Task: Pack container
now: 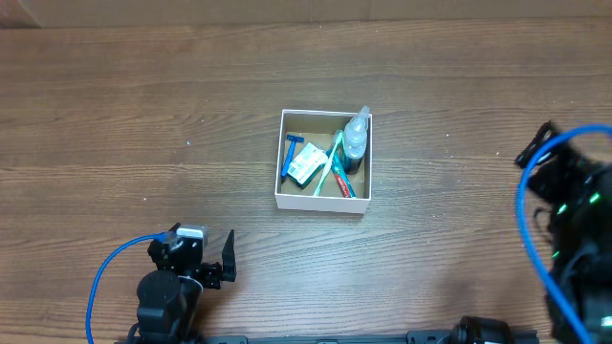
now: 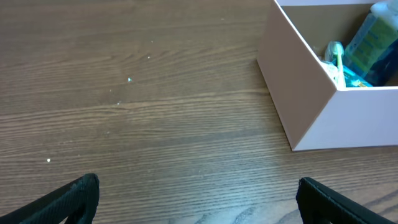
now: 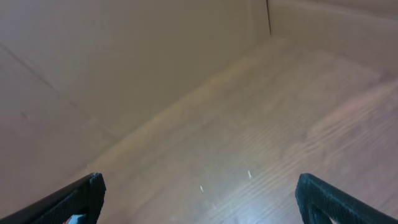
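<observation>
The container [image 1: 321,200] is a square white-walled box with a brown inside, at the table's middle. In it lie a blue razor [image 1: 293,145], a white packet [image 1: 306,164], a teal toothbrush [image 1: 328,164], a small tube [image 1: 342,180] and a clear bottle [image 1: 356,136]. In the left wrist view the container's white wall [image 2: 298,93] is at upper right, with the bottle [image 2: 372,43] and toothbrush [image 2: 336,57] inside. My left gripper [image 2: 198,193] is open and empty at the front left [image 1: 218,263]. My right gripper [image 3: 199,196] is open and empty over bare wood. Its arm is at the far right edge.
The wooden table [image 1: 143,124] surrounds the container. A blue cable [image 1: 100,287] loops by the left arm and another [image 1: 524,201] by the right arm. The right wrist view shows a beige wall [image 3: 124,62] beyond the table's edge.
</observation>
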Robot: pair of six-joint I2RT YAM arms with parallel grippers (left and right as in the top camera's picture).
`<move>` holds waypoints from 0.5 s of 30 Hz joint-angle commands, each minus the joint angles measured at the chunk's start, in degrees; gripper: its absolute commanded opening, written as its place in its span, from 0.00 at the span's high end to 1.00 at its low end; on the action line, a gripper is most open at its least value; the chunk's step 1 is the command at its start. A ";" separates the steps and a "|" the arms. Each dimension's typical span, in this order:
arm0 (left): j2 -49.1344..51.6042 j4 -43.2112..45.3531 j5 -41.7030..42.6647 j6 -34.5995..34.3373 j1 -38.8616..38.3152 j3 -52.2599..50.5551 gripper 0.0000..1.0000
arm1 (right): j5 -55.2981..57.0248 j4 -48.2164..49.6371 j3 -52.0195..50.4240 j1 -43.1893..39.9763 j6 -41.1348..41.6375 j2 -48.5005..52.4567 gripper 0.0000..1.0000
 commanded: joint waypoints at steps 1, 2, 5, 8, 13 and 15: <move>-0.74 0.07 0.83 0.22 0.33 -0.52 0.00 | -0.35 5.97 -16.11 0.61 -0.13 -9.66 0.00; -0.74 0.07 0.83 0.22 0.35 -0.52 0.00 | -0.74 8.26 -21.05 0.68 -0.13 -13.16 0.00; -0.74 0.07 0.83 0.22 0.35 -0.52 0.00 | -2.56 12.46 -32.65 1.20 -0.13 -22.60 0.00; -0.74 0.07 0.83 0.24 0.35 -0.52 0.00 | -4.83 13.27 -39.87 1.25 -0.15 -29.24 0.00; -0.74 0.07 0.83 0.22 0.35 -0.52 0.00 | -5.66 13.38 -46.99 1.25 -0.11 -36.09 0.00; -0.74 0.07 0.83 0.22 0.35 -0.52 0.00 | -5.66 13.38 -49.05 1.25 -0.11 -39.10 0.00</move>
